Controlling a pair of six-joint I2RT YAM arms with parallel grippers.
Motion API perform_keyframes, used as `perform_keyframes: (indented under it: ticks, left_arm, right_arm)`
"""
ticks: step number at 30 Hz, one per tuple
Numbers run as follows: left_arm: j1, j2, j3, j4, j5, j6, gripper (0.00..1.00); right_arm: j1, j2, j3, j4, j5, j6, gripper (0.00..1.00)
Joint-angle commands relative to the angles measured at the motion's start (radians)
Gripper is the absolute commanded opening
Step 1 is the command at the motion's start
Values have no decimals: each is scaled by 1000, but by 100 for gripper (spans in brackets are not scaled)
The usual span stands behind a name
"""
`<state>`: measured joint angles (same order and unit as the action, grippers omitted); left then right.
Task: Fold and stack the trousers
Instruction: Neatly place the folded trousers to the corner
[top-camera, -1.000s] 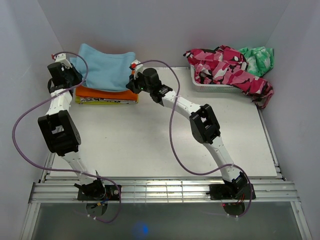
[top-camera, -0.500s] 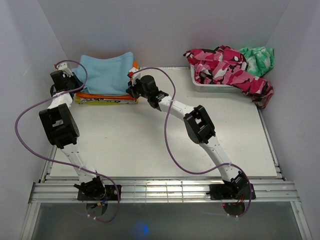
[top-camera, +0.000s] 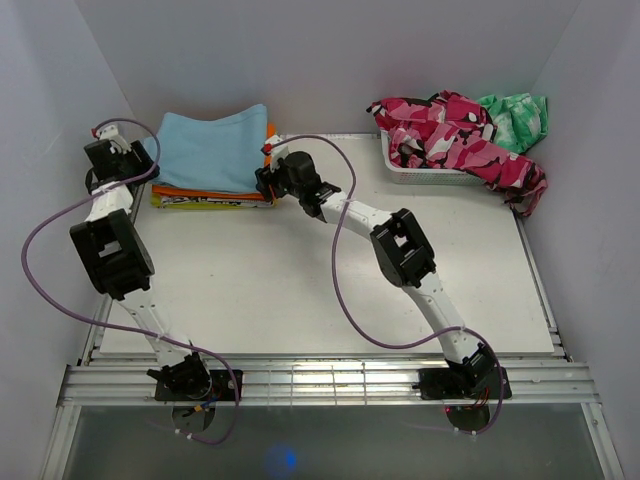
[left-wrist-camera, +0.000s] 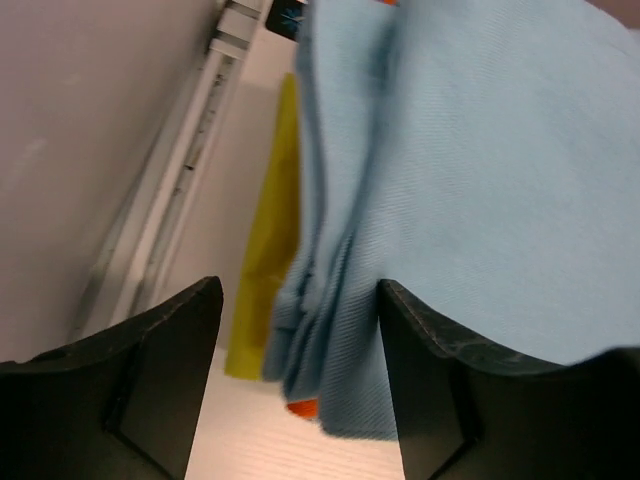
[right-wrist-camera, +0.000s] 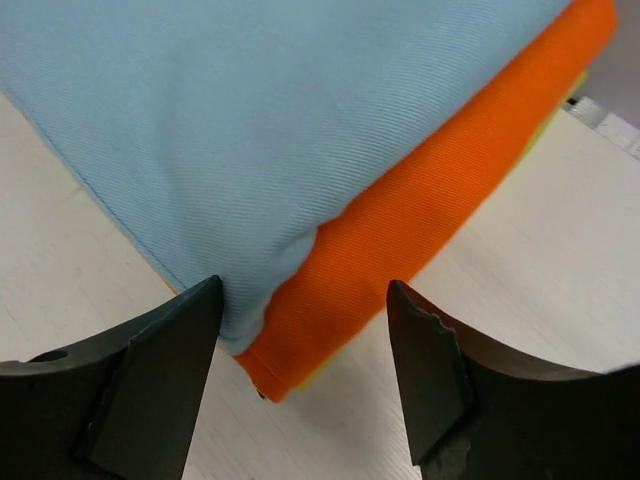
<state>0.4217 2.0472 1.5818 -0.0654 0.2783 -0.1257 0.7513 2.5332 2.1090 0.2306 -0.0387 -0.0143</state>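
I have two claws, and both are up in the upper left of the top view, one on each side of a small pile. My left claw (left-wrist-camera: 297, 290) is wide open. Its two fingers stand far apart and nothing is pinched between them. My right claw (right-wrist-camera: 302, 288) is wide open too, and it holds nothing.

The trousers (top-camera: 212, 148) are light blue and folded into a flat, soft square. They lie on top of the pile, which sits in the upper left corner of the table (top-camera: 300, 290). Under them is a folded orange garment (right-wrist-camera: 400, 220), and under that is a flat yellow thing (left-wrist-camera: 270, 250). I cannot tell what the yellow thing is.

My left claw looks at the left edge of the trousers, where the folds bunch up a little. My right claw looks at the near right corner, where blue sits on orange. I think my claws are at these two ends because two ends are how you carry a folded cloth flat, so it does not flop open.

The blue square sits a bit crooked on the orange one, so orange peeks out on the right side.

In the upper right is a white basket (top-camera: 430, 175) with a pink spotty garment (top-camera: 450, 125) hanging out. I think the blue trousers are folded and stacked now.
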Motion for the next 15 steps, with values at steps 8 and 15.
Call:
perform_keyframes:
  ticks: [8, 15]
  left_arm:
    - [60, -168, 251, -298, 27, 58, 82]
    - [66, -329, 310, -533, 272, 104, 98]
  right_arm:
    - [-43, -368, -133, -80, 108, -93, 90]
    - [-127, -684, -320, -240, 50, -130, 90]
